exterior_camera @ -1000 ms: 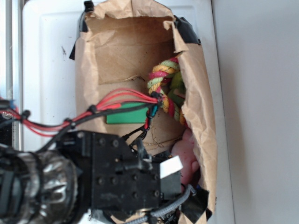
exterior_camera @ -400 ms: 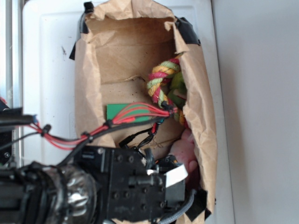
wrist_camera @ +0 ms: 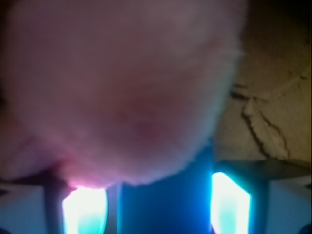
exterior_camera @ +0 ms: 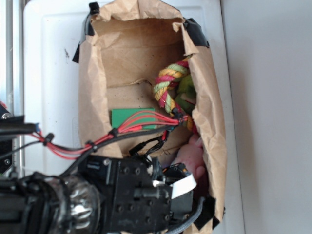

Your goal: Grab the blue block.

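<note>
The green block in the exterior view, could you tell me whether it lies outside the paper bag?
No, the green block lies inside the paper bag, on its brown floor.

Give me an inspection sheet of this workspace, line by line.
Surface: white panelled top, scuffed, carrying a crumpled brown paper bag taped with black tape.
Job's things: bright-blue flat block, seen only in the wrist view, between the glowing fingers.
Clutter: green rectangular block, multicoloured braided rope toy, pink plush bunny crowding the wrist camera.
Grippers: black gripper low inside the bag, fingers apart.
Cables: red and black wires draped over the green block.
Surroundings: plain grey wall.
</note>
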Robot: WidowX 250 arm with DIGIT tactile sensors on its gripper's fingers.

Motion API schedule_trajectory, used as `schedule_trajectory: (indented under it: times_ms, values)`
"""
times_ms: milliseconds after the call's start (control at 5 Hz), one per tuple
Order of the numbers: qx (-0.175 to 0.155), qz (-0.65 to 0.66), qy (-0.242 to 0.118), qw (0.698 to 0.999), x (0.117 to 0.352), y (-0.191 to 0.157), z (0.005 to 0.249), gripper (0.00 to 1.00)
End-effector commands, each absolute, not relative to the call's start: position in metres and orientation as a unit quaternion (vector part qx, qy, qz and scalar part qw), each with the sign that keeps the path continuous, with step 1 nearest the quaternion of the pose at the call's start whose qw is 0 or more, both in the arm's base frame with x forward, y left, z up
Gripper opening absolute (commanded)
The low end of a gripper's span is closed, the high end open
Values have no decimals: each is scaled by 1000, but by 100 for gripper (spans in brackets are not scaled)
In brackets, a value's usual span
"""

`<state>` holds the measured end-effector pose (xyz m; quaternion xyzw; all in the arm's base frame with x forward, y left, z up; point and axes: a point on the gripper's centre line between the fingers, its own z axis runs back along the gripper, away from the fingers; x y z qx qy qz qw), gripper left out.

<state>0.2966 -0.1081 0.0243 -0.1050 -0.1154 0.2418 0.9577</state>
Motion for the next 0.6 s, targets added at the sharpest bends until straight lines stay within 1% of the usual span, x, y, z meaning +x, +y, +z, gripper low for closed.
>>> schedule_trajectory:
  times_ms: [0,200,400]
  values:
    - [-116,233,-115,959,294,-96,31,0]
    - [-125,239,-108,957,301,-78,52,0]
    - [-105,222,-89,965,309,-53,73,0]
